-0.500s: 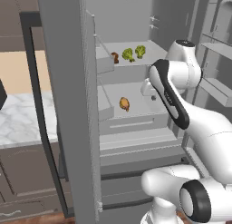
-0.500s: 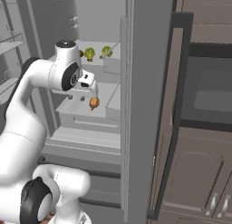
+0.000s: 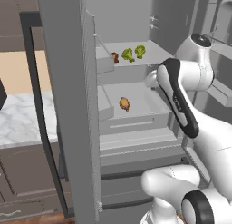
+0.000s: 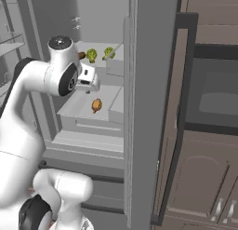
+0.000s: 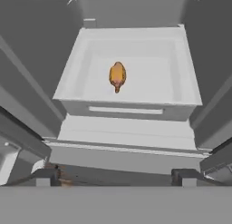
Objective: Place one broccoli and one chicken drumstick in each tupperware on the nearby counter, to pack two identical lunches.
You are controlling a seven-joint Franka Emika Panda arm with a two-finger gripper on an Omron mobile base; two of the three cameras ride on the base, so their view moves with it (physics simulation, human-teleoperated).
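Chicken drumstick point(image 5: 117, 76), golden-orange, lies alone in the fridge drawer point(image 5: 131, 104); we see two broccoli point(image 3: 133, 52) on the shelf above it, our hand point(image 5: 117, 177) released, holding nothing.

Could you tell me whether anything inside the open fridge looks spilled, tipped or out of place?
Nothing stands out: the golden drumstick lies alone in its bin, and two broccoli florets sit beside a brown drumstick on the shelf above.
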